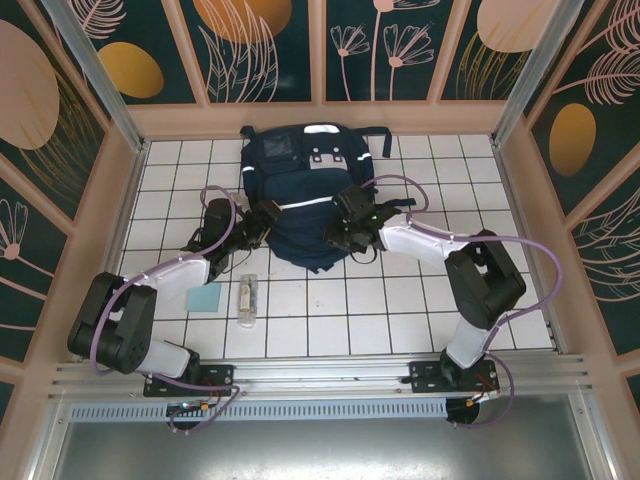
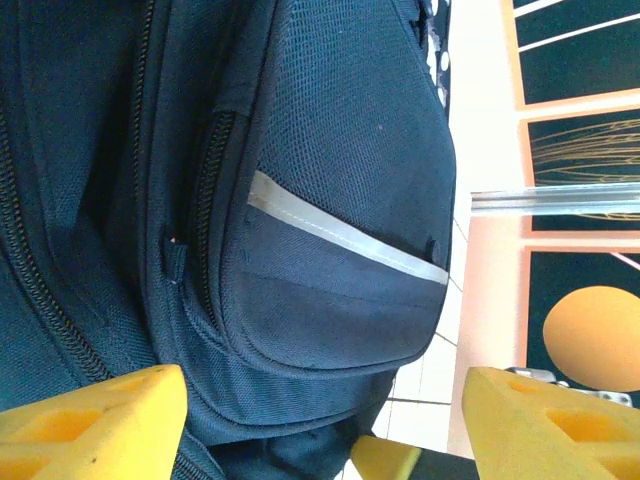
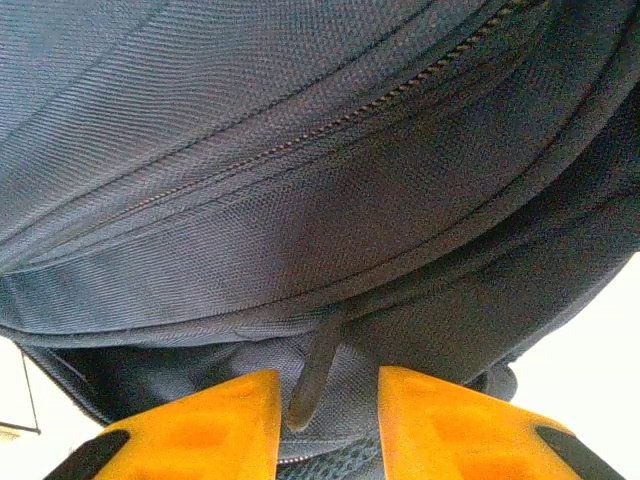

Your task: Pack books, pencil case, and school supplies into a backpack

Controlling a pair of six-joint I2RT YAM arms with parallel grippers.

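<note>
The navy backpack lies flat at the back middle of the tiled table, and both grippers are at its near end. My left gripper is at the near left corner. Its yellow fingers stand wide open around the backpack's striped side pocket. My right gripper is at the near right. Its orange fingers stand slightly apart, with a dark zipper pull hanging loose between them. Of the school supplies, a pale-teal card and a clear tube-like packet lie on the tiles. The books and the pencil case are out of view.
The table is a white tiled floor boxed in by peach walls with dark patterned panels. An aluminium rail runs along the near edge, where both arm bases stand. The card and the packet lie just right of the left arm's forearm.
</note>
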